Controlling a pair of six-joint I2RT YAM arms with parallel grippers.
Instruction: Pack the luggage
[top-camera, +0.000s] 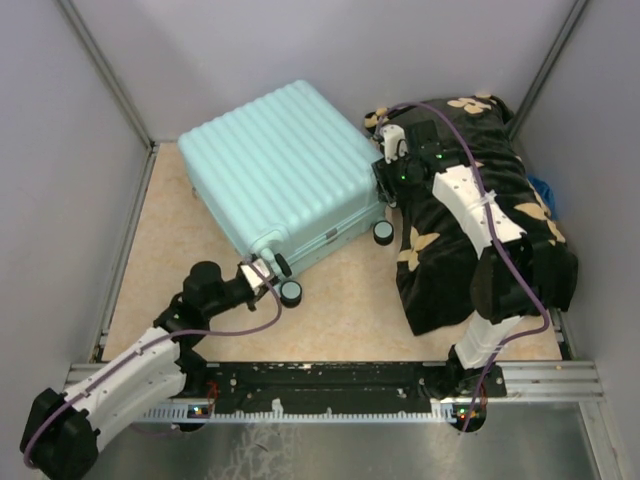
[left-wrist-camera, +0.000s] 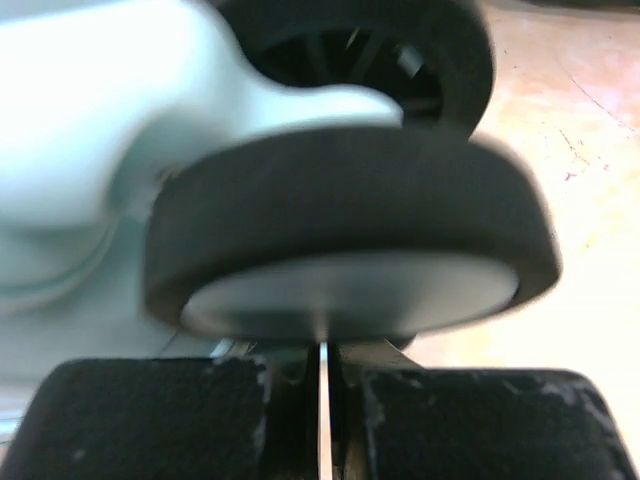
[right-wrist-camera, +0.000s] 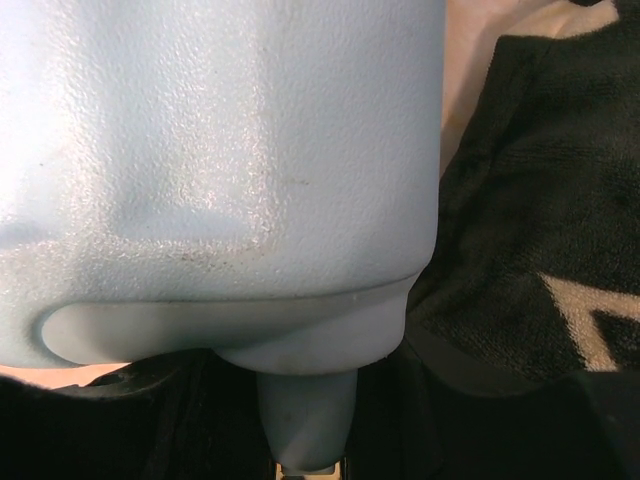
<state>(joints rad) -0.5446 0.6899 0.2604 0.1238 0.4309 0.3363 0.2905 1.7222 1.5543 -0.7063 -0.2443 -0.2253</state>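
With the left end effector (top-camera: 262, 278) shut empty by a wheel (left-wrist-camera: 350, 240) and the right end effector (top-camera: 388, 165) around a corner stem (right-wrist-camera: 305, 415), grip unclear, the closed luggage (top-camera: 280, 160) may slide.

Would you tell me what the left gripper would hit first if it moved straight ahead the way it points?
Most likely the black wheel of the luggage, directly ahead of the shut left gripper.

Blurred wheel (left-wrist-camera: 350, 240) up close, suitcase (right-wrist-camera: 220, 150) cut off by left and top edges, blanket (top-camera: 430, 285) partly hidden under right arm (top-camera: 480, 210).
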